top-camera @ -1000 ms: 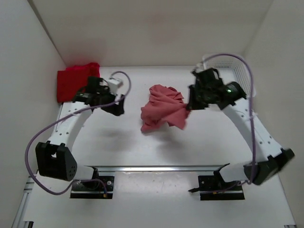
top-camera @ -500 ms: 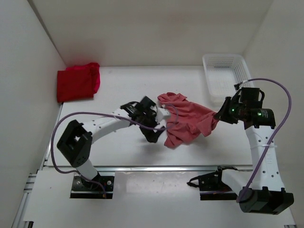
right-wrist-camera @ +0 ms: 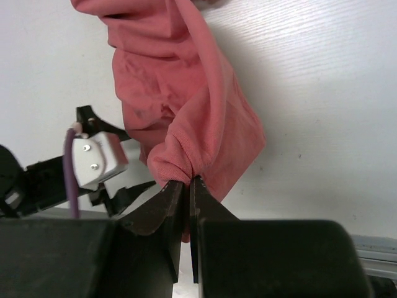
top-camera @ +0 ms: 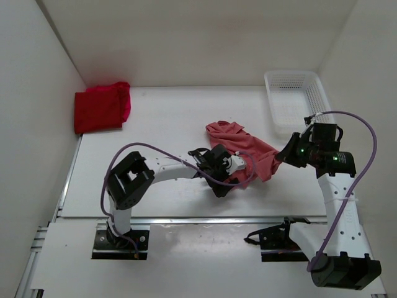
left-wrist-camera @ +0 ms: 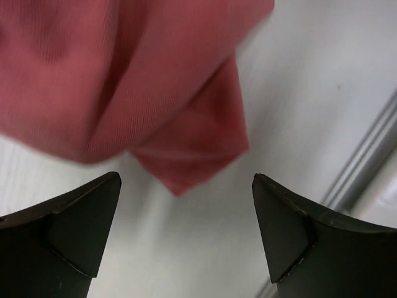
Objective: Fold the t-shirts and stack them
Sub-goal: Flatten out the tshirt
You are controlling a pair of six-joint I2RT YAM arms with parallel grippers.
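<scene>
Top external view. Salmon t-shirt [top-camera: 243, 148] lies rumpled on the table [top-camera: 155, 124], right of centre, drawn out toward the right gripper [top-camera: 286, 154], which pinches its right-hand edge. A second ago the same shirt hung in a tighter bunch at mid-table; it has since been pulled to the right and spread lower. The right arm has swung back from the centre toward the right side, near the white basket [top-camera: 320, 93] at the far right corner. The left gripper [top-camera: 222, 186] was a second ago up by the red folded cloth [top-camera: 102, 107] in the far left corner. It crossed to the middle and now sits at the shirt's near-left edge. The red cloth has not moved. It shows two shades; I cannot tell whether it is one garment or two.

Left wrist view. Left gripper [left-wrist-camera: 186, 231] with its jaws spread wide and nothing between them. A corner of the salmon t-shirt [left-wrist-camera: 155, 81] hangs just beyond the fingertips [left-wrist-camera: 84, 214], not touched by either. Bare table [left-wrist-camera: 304, 81] on the right, metal rail [left-wrist-camera: 366, 155] at the edge.

Right wrist view. Right gripper [right-wrist-camera: 186, 184] is clamped tight on a gathered fold of the salmon t-shirt [right-wrist-camera: 180, 105]; the cloth trails away from it across the table [right-wrist-camera: 310, 93]. The left gripper [right-wrist-camera: 127, 194] shows at lower left, beside the cloth.
</scene>
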